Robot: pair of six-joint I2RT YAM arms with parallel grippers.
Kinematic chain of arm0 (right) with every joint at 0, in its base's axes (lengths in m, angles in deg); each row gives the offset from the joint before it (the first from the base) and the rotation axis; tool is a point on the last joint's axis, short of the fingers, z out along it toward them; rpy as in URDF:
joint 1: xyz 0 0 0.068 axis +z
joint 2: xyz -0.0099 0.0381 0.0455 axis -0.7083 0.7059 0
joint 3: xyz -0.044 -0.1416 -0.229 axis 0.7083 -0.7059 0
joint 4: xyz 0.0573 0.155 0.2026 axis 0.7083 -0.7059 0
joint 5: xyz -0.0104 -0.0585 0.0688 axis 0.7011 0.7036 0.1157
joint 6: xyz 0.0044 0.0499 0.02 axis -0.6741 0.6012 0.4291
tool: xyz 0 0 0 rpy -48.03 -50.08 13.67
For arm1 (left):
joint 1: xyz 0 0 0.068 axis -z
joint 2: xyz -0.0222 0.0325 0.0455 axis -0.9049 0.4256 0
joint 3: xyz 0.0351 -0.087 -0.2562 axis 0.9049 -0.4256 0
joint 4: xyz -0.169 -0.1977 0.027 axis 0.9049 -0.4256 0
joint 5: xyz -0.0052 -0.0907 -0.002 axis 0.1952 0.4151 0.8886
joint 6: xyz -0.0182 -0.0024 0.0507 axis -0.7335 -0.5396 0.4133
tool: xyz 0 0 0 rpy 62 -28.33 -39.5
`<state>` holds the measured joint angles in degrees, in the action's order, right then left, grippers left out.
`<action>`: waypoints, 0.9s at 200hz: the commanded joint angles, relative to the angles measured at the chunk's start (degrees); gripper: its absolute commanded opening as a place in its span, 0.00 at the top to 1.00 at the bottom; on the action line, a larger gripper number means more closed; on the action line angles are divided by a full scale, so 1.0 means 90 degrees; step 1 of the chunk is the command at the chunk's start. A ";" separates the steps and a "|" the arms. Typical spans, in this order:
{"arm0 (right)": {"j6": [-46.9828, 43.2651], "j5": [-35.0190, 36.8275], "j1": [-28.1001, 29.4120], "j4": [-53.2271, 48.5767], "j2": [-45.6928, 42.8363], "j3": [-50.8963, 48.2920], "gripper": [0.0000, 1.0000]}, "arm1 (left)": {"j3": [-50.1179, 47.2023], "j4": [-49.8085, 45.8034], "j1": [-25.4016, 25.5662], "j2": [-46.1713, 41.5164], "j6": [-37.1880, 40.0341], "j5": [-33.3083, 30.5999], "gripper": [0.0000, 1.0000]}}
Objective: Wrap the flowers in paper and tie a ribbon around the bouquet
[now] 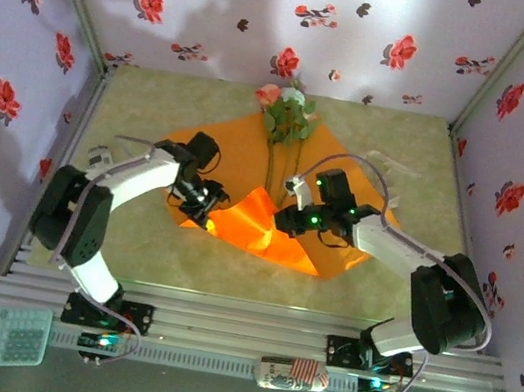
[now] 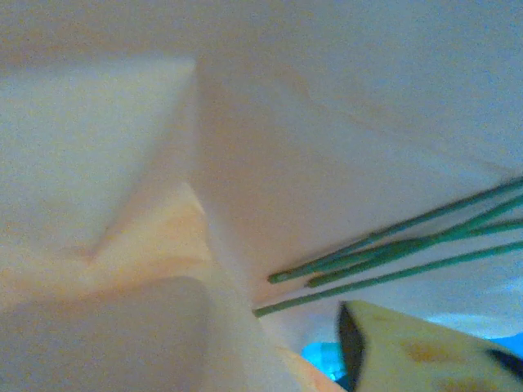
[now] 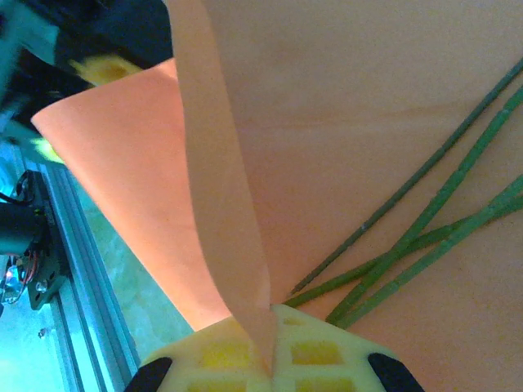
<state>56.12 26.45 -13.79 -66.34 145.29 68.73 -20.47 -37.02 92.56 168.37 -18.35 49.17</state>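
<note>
The right gripper [image 1: 290, 219] is closed on the paper [image 1: 238, 156]: in its wrist view a raised fold of the sheet runs down into the seam between the yellow fingers [image 3: 212, 359], pinched there at the right gripper [image 3: 268, 363]. The left gripper [image 1: 205, 208] sits at the paper's near-left edge, across the lifted fold from the right one. Its wrist view gives one yellow finger [image 2: 409, 351] under pale, washed-out paper [image 2: 270, 163], and its jaws are apart and hold nothing. The flowers [image 1: 285, 114] lie along the middle of the sheet, blooms at the far end just past the paper's far corner and close to the back wall [image 1: 303, 21]. Their stems [image 3: 409, 229] run toward the arms and end just beside the right gripper's fingers, bare and green, crossing one another on the sheet. They show from the left wrist too [image 2: 392, 249]. The paper's near part stands up off the table [image 1: 156, 106] as a bright, glowing fold between the two grippers, and its near corner lies close to the rail [image 1: 238, 329]. Bare table is open to the left and right of the sheet, bounded by walls on three sides. A pale strip that looks like the ribbon [image 1: 396, 165] lies on the table right of the sheet. A calculator [image 1: 9, 336] rests beyond the rail, near left.
</note>
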 commanded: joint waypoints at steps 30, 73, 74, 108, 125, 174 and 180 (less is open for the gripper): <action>0.0116 -0.0444 -0.0121 -0.1087 0.0700 0.0650 1.00 | -0.0953 -0.0628 -0.0424 -0.1091 0.0190 -0.0330 0.29; 0.0129 -0.0462 0.0062 -0.0872 0.0522 0.0587 1.00 | -0.0895 -0.0617 -0.0530 -0.0988 0.0054 -0.0328 0.15; 0.0133 -0.0456 0.0069 -0.0867 0.0516 0.0585 1.00 | -0.0911 -0.0614 -0.0537 -0.0986 0.0038 -0.0329 0.15; 0.0164 -0.0354 0.0165 -0.0794 0.0374 0.0545 1.00 | -0.1196 -0.0435 -0.0743 -0.0897 -0.0049 -0.0442 0.20; 0.0174 -0.0341 0.0181 -0.0777 0.0359 0.0525 1.00 | -0.1242 -0.0435 -0.0759 -0.0747 0.0041 -0.0439 0.23; 0.0165 -0.0372 0.0236 -0.0745 0.0234 0.0433 1.00 | -0.1001 -0.0625 -0.0786 -0.0236 0.0396 -0.0672 0.57; 0.0160 -0.0373 0.0251 -0.0755 0.0204 0.0418 1.00 | -0.0960 -0.0738 -0.0795 -0.0191 0.0494 -0.0758 0.61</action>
<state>56.97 23.65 -12.22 -73.53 149.60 73.21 -31.20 -39.64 86.00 164.41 -16.74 45.48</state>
